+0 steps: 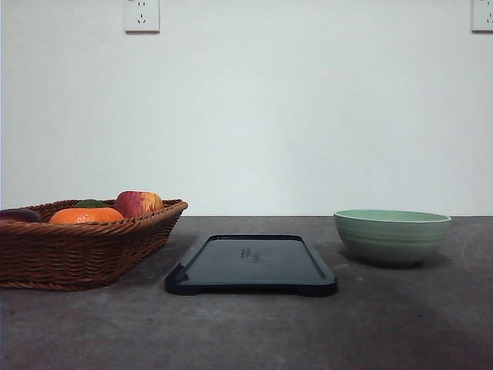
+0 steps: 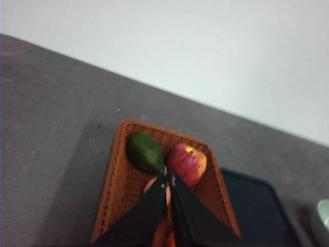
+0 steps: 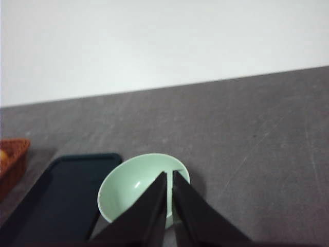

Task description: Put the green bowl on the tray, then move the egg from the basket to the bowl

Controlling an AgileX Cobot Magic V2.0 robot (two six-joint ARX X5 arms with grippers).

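Basket (image 1: 81, 247) sat at the left of the table (image 1: 246, 331), cut off by the frame edge in front view; it held an orange (image 1: 86, 215), an apple (image 1: 139, 203) and a green fruit (image 1: 91, 203). Left gripper (image 2: 168, 181) hovered short of the basket, jaws nearly closed on nothing, tips pointing toward the fruit (image 2: 145, 152). A pale rounded thing behind the tips was mostly hidden; couldn't tell if it was the egg. Tray (image 1: 251, 264) lay mid-table, bare. Green bowl (image 1: 392, 236) stood right of the tray, apart from it, on the table. Right gripper (image 3: 170, 177) hung short of the bowl (image 3: 133, 188), jaws a narrow slit, empty.
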